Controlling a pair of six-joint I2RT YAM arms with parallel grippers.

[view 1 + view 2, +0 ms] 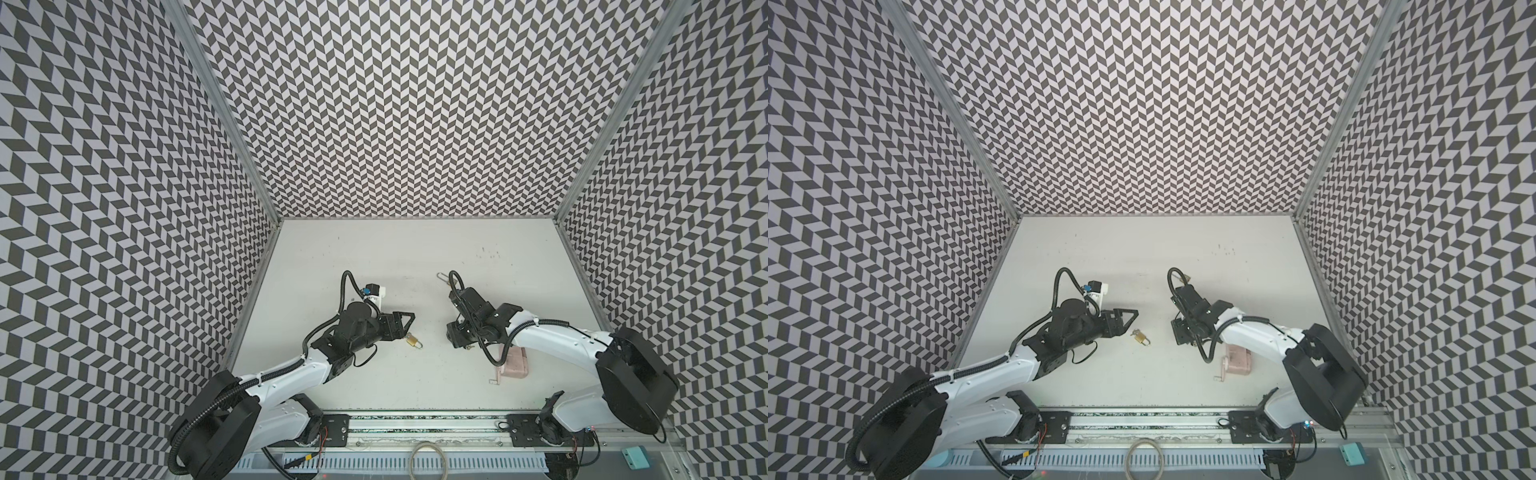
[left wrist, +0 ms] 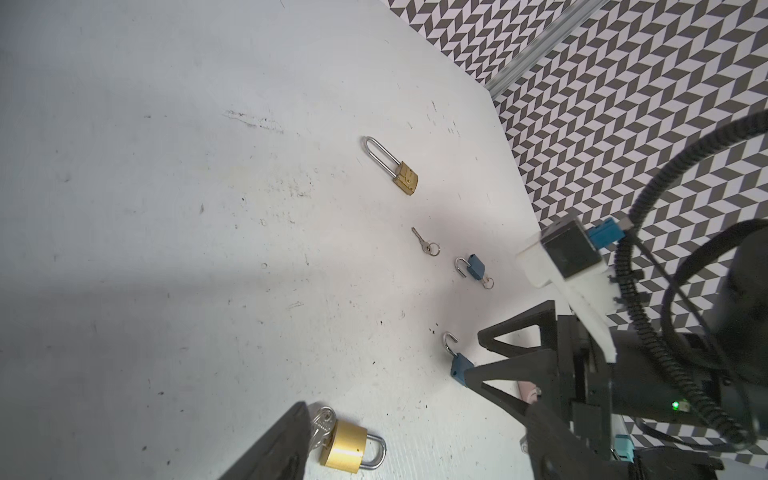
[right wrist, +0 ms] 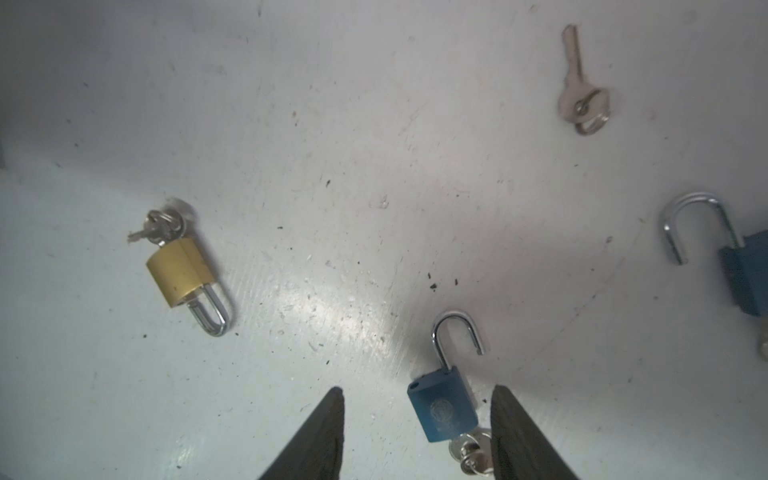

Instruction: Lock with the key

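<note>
Blue padlock [image 3: 442,409] (shackle [image 3: 442,357] sprung, key [image 3: 469,451] in its base) lies between the spread jaws of the right gripper [image 3: 417,390], which grasps nothing.

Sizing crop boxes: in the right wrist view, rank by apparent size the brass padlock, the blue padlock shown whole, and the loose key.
1-2. blue padlock and brass padlock: they look about alike, and the blue one lies nearer the camera, so I leave them unranked.
3. loose key: clearly smallest.

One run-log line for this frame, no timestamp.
left gripper: open beside closed brass padlock, key in | right gripper: open around open blue padlock, key in
</note>
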